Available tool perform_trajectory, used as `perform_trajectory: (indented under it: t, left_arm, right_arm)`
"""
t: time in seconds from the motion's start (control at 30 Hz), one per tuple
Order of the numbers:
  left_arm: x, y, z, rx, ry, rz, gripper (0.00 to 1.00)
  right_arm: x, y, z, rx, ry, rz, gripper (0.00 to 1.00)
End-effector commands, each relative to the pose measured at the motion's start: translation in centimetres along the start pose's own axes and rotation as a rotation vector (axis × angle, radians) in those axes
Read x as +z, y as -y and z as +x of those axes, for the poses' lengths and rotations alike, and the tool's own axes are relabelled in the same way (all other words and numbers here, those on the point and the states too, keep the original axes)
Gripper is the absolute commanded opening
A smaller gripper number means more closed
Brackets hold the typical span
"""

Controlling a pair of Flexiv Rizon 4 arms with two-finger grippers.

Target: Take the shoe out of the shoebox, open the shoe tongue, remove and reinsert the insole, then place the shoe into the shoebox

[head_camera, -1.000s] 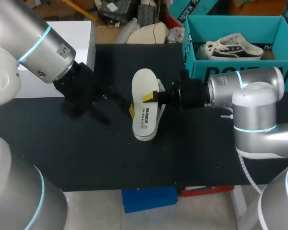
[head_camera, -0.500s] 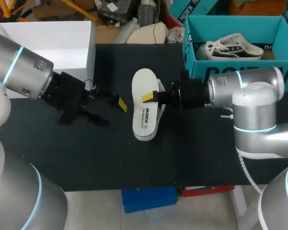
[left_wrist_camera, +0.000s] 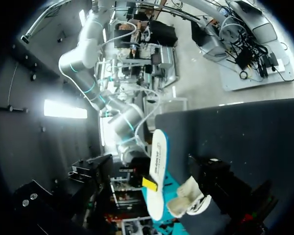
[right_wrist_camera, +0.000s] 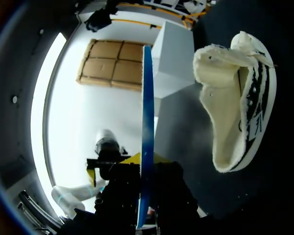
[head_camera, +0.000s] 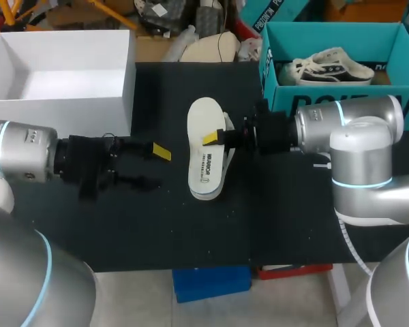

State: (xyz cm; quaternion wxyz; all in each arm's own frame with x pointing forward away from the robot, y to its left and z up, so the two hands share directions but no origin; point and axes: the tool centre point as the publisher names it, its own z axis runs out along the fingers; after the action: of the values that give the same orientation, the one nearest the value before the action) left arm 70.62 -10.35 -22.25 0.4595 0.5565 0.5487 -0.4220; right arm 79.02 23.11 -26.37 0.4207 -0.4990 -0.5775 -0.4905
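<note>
A white insole [head_camera: 206, 146] is held flat in the air over the middle of the black table, with my right gripper [head_camera: 215, 138] shut on its middle from the right. In the right wrist view the insole [right_wrist_camera: 147, 112] runs edge-on out of the gripper [right_wrist_camera: 146, 166], its underside blue. A cream shoe with black stripes [right_wrist_camera: 235, 107] lies on the table beneath it; the insole mostly hides the shoe in the head view. My left gripper [head_camera: 153, 167] hangs open and empty to the left of the insole. The left wrist view shows the insole [left_wrist_camera: 158, 171] and the shoe [left_wrist_camera: 188, 198] ahead.
A teal shoebox [head_camera: 278, 90] stands at the back right with another shoe [head_camera: 330, 68] in it. A white open box [head_camera: 61, 68] stands at the back left. My right arm lies along the shoebox's front.
My left arm has drawn back to the left, away from the insole, with its gripper open. The right gripper and the insole have not moved.
</note>
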Motion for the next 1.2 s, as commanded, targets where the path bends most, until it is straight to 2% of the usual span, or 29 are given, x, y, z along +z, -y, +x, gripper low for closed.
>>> perform_trajectory:
  t: [0.03, 0.17, 0.37, 0.5, 0.73, 0.97, 1.03, 1.07, 1.1, 1.13, 1.2]
  left_arm:
    - [0.2, 0.0, 0.8, 0.009, 0.089, -0.09, 1.0]
    - [0.7, -0.2, 1.8, 0.013, 0.19, -0.11, 1.0]
    - [1.1, -1.3, 2.0, 0.051, 0.3, -0.103, 1.0]
    - [1.5, -2.2, 2.2, 0.099, 0.296, -0.098, 1.0]
    - [2.0, -4.1, 2.0, 0.153, 0.283, -0.138, 1.0]
    - [4.3, -5.1, 2.6, 0.157, 0.267, -0.142, 1.0]
    - [5.1, -5.0, 2.6, 0.157, 0.267, -0.141, 0.76]
    - [5.4, -5.0, 2.7, 0.156, 0.265, -0.142, 0.71]
    - [5.7, -4.9, 2.8, 0.149, 0.267, -0.143, 0.51]
    - [6.1, -4.9, 2.9, 0.149, 0.265, -0.149, 0.44]
    - [6.6, -4.9, 3.0, 0.136, 0.276, -0.159, 0.41]
  right_arm:
    - [0.1, 0.1, 0.0, 0.0, 0.001, -0.003, 0.0]
    - [0.1, 0.1, 0.0, 0.0, 0.001, -0.003, 0.0]
    - [0.1, 0.1, 0.0, 0.0, 0.001, -0.003, 0.0]
    - [0.1, 0.1, 0.0, 0.0, 0.001, -0.003, 0.0]
    - [0.1, 0.1, 0.0, 0.0, 0.001, -0.003, 0.0]
    - [0.1, 0.1, 0.0, 0.0, 0.001, -0.003, 0.0]
    - [0.1, 0.1, 0.0, 0.0, 0.001, -0.003, 0.0]
    - [0.1, 0.1, 0.0, 0.0, 0.001, -0.003, 0.0]
    - [0.1, 0.1, 0.0, 0.0, 0.001, -0.003, 0.0]
    - [0.1, 0.1, 0.0, 0.0, 0.001, -0.003, 0.0]
    - [0.1, 0.1, 0.0, 0.0, 0.001, -0.003, 0.0]
